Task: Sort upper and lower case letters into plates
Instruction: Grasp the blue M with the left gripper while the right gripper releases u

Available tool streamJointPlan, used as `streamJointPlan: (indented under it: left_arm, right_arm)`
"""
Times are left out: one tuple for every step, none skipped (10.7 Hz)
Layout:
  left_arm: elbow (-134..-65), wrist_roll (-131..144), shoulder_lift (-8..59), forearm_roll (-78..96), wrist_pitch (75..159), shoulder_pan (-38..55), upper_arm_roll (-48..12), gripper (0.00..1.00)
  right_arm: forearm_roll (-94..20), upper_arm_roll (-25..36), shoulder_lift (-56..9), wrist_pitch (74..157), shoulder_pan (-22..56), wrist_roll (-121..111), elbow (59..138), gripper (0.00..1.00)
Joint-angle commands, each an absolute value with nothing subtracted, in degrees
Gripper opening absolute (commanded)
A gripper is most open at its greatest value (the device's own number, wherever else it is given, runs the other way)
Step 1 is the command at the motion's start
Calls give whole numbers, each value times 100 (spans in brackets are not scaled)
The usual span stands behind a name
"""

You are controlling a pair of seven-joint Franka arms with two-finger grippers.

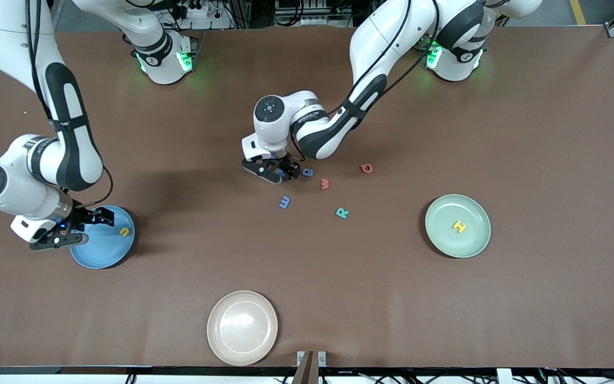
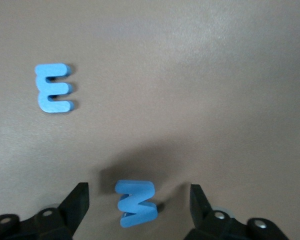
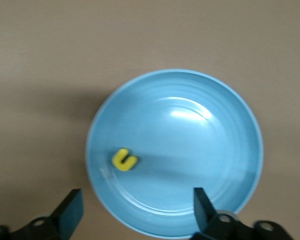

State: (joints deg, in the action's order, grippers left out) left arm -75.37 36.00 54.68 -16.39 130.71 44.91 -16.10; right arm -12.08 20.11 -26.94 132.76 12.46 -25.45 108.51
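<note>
My left gripper point(image 1: 281, 173) is low over the middle of the table, open, its fingers on either side of a blue zigzag letter point(image 2: 136, 202) that lies on the table without touching them. A blue E-shaped letter point(image 2: 53, 88) point(image 1: 284, 202) lies nearer the front camera. Another blue letter point(image 1: 307, 172), a red w point(image 1: 325, 183), a red round letter point(image 1: 366, 168) and a teal R point(image 1: 342, 213) lie close by. My right gripper point(image 1: 102, 216) point(image 3: 137, 210) is open and empty above the light blue plate point(image 1: 104, 250) point(image 3: 200, 150), which holds a yellow letter point(image 1: 124, 231) point(image 3: 124, 160). The mint green plate point(image 1: 437, 234) holds a yellow H point(image 1: 460, 226).
A cream-beige plate point(image 1: 242, 327) sits empty near the table's front edge. The loose letters cluster at the table's middle, between the two coloured plates.
</note>
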Motion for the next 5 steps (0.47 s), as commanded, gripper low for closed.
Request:
streamJointPlan:
  left_arm:
    - [-7321,3762,5590,-1758,13087,4597,-1529,86]
    - [-7339,3814,5581,-1732,13087,4597,-1529,85]
    - [-7339,3910,5564,-1723,13078,4597,-1529,84]
    - [-7356,3981,5537,-1714,13061,4597,-1529,82]
    - [-7365,4008,5520,-1679,13034,4597,-1529,77]
  right_arm:
    - [-1310,1960,-2645,12511,1466,-2646,10470,100]
    - [-1327,1960,-2706,12307,1642,-2585,10320,100]
    - [-1327,1960,-2768,12287,1765,-2462,10284,100]
    - [-1336,1960,-2829,12287,1897,-2330,10283,100]
    - [-1336,1960,-2830,12278,2064,-2077,10283,100]
